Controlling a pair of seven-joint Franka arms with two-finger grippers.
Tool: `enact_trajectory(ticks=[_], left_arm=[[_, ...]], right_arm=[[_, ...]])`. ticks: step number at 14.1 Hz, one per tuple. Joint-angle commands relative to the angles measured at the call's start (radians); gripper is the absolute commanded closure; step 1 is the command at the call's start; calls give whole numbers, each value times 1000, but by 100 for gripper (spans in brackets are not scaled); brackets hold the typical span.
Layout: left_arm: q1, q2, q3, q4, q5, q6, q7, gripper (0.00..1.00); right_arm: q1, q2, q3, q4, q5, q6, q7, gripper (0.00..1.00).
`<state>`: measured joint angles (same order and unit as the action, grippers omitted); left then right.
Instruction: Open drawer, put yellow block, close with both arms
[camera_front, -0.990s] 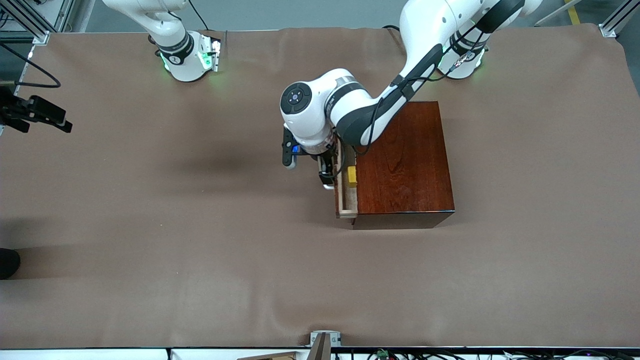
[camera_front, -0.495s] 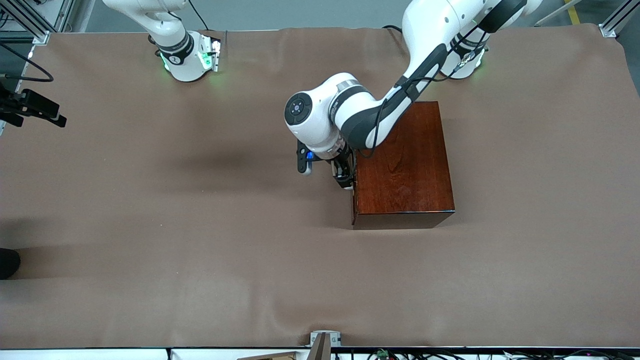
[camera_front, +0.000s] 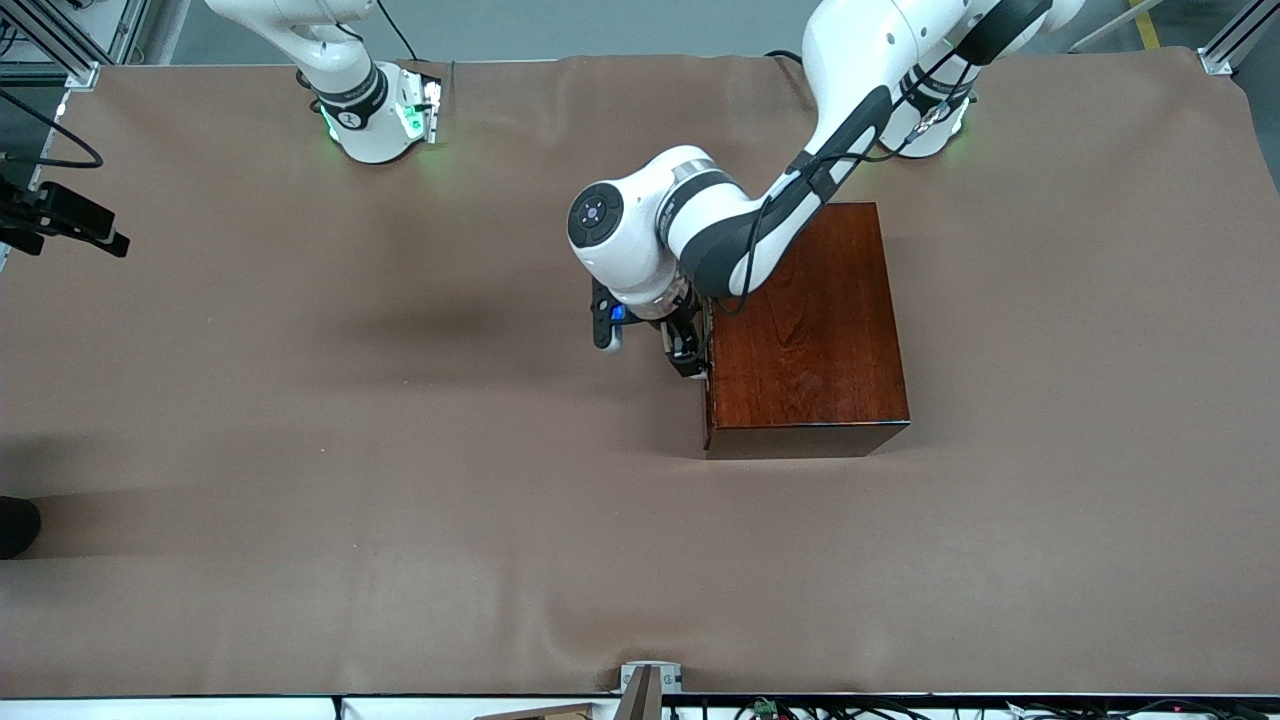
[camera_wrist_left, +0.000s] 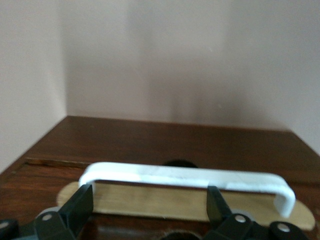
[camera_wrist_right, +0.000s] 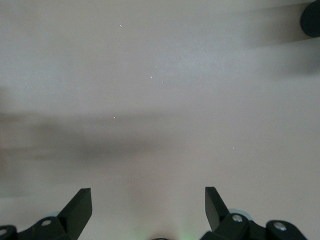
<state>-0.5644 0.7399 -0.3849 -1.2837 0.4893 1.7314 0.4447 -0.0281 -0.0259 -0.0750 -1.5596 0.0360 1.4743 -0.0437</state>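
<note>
A: What is the biggest thing there?

B: The tabletop (camera_front: 400, 480), covered with brown cloth. On it, toward the left arm's end, stands the reddish-brown wooden box (camera_front: 810, 330).

A: And the arms?

B: The left arm (camera_front: 760, 210) reaches from its base down to the side of the box that faces the right arm's end. The right arm (camera_front: 330, 60) waits near its own base; the right end effector (camera_wrist_right: 148, 205) hangs over bare cloth with its fingers spread wide and nothing between them.

A: Where is the drawer?

B: The drawer (camera_wrist_left: 190, 200) sits fully inside the box, its front level with the box side. The yellow block is not visible in any view.

A: What does the left end effector do?

B: The left end effector (camera_wrist_left: 150, 207) is at the white handle (camera_wrist_left: 185, 176). Its fingers (camera_wrist_left: 80, 207) stand apart, one on each side of the middle of the bar, not clamped on it.
</note>
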Motion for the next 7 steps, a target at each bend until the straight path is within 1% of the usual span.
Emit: enact_trajectory(ticks=[1, 3, 6, 7], left_arm=[[-37, -19, 3, 3, -9, 62, -163, 0], [-34, -37, -32, 23, -37, 62, -301, 0], [-25, -118, -28, 20, -110, 53, -573, 0], [-22, -147, -25, 20, -115, 42, -648, 0]], right_arm=[[-9, 12, 8, 12, 4, -5, 15, 0], [-10, 12, 8, 12, 4, -5, 15, 0], [-10, 12, 8, 15, 5, -6, 10, 0], [-7, 9, 8, 42, 7, -9, 14, 0]])
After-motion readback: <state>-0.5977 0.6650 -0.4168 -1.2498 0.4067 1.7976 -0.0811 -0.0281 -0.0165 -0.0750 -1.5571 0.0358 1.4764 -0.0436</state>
